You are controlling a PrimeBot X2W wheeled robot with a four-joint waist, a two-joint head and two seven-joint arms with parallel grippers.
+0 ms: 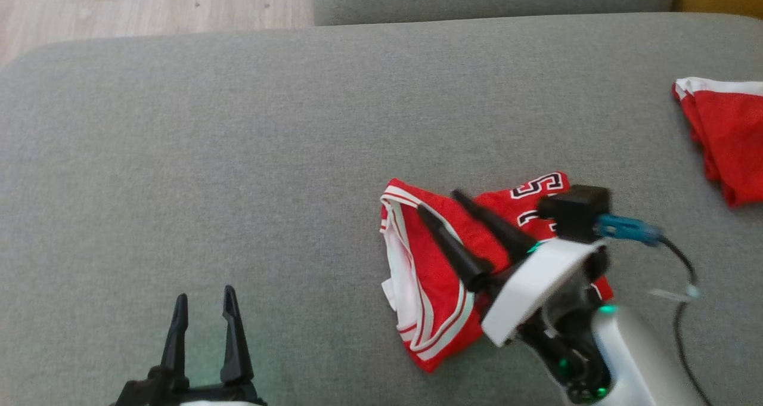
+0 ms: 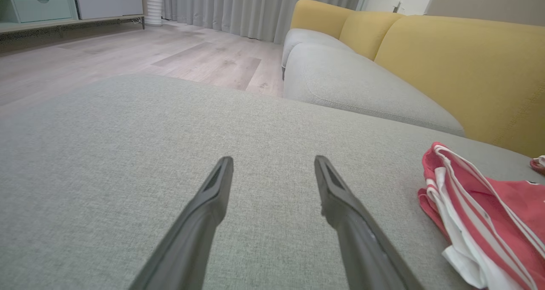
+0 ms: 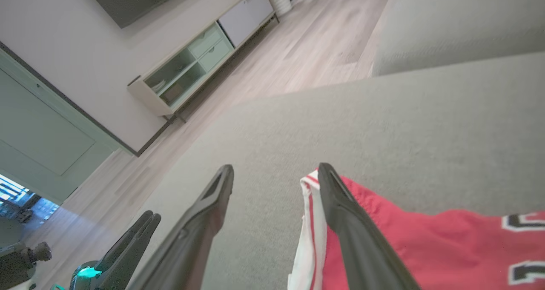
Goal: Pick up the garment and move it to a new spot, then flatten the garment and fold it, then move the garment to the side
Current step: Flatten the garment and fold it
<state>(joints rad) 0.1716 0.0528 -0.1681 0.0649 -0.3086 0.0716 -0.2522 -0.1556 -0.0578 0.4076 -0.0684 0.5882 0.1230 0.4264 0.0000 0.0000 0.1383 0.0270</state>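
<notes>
Head view: the red garment lies crumpled on the grey sofa cushion, right of centre. The right end effector is over it, fingers spread, gripping nothing. The left end effector sits near left, released and empty.

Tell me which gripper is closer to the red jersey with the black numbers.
Right. The right gripper is open right over the jersey; the left gripper sits off to its left, above bare cushion.
</notes>
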